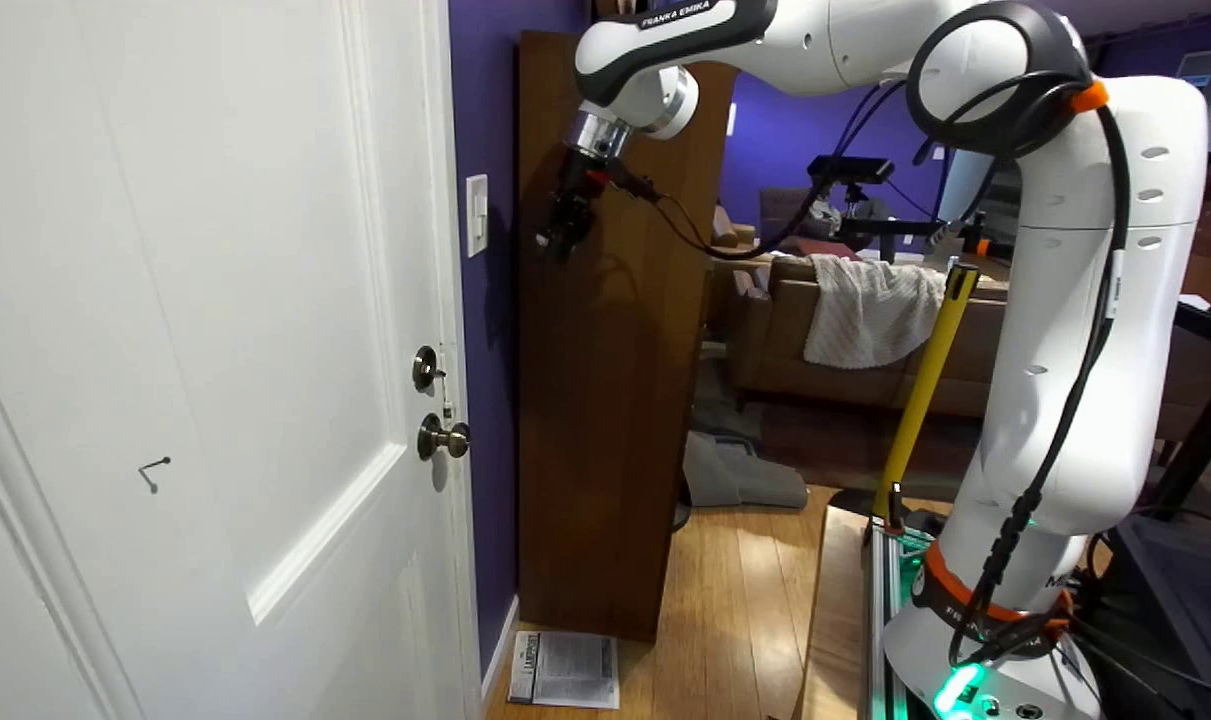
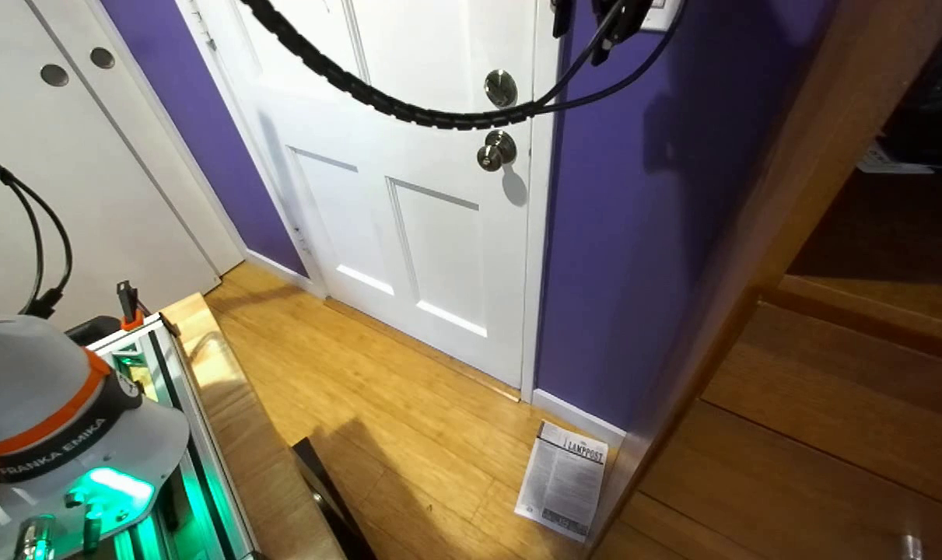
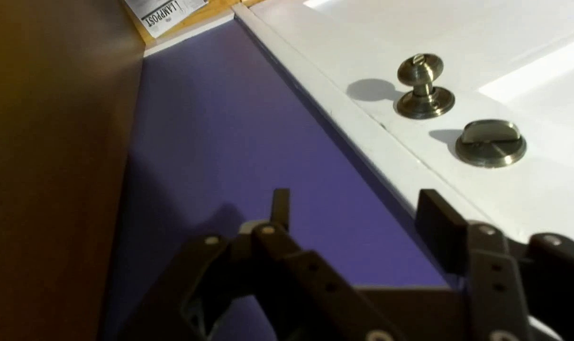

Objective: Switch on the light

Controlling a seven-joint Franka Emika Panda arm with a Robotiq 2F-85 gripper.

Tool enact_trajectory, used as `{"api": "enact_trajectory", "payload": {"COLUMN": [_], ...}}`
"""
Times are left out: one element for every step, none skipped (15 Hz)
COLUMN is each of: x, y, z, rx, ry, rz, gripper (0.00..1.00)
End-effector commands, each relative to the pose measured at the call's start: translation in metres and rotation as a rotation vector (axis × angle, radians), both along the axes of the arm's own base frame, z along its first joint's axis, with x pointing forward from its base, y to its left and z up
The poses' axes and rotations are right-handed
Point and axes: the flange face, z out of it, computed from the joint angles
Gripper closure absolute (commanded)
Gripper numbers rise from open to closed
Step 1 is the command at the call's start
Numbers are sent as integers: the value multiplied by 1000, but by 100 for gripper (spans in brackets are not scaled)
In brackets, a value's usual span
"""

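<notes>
The light switch (image 1: 476, 215) is a small white upright plate on the purple wall, just beside the door frame. Its lower edge shows in an exterior view (image 2: 659, 19), partly hidden by the gripper. It is not seen in the wrist view. My gripper (image 1: 557, 235) is in the air a little to the left of the switch in that exterior view, pointing down and apart from it. In the wrist view the gripper (image 3: 355, 208) has its two fingers wide apart, with nothing between them but purple wall behind. No lamp is visible.
A white door (image 1: 295, 300) with a metal knob (image 1: 443, 437) and lock (image 1: 425, 368) stands beside the wall. A tall brown wooden cabinet (image 1: 605, 400) stands close behind the gripper. A newspaper (image 2: 564, 478) lies on the floor. A cable (image 2: 439, 119) hangs from the arm.
</notes>
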Motion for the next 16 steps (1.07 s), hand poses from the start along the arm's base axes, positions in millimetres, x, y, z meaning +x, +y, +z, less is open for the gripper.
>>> {"api": "enact_trajectory", "payload": {"x": [-46, -53, -61, -70, -77, -86, -91, -97, -99, -102, -103, -106, -107, -109, -107, -106], "y": [20, 24, 29, 36, 43, 52, 59, 69, 82, 94, 109, 122, 137, 152, 168, 183], "z": [-10, -14, -17, -22, -25, -28, -31, -33, -35, -36, -39, -41, -47, -49, -55, -60], "rx": [-49, -70, -103, -130, -162, -186, -205, -215, -227, -241, -255, -264, -274, -285, -302, -323], "ry": [61, 70, 79, 92, 97, 104, 103, 103, 90, 84, 70, 68, 62, 53, 17, -20], "rz": [55, 79, 99, 133, 158, 176, 193, 208, 221, 231, 238, 242, 237, 225, 215, 207], "gripper": [1, 0, 0, 0, 0, 0, 0, 0, 1, 0, 0, 0, 0, 0, 0, 0]}}
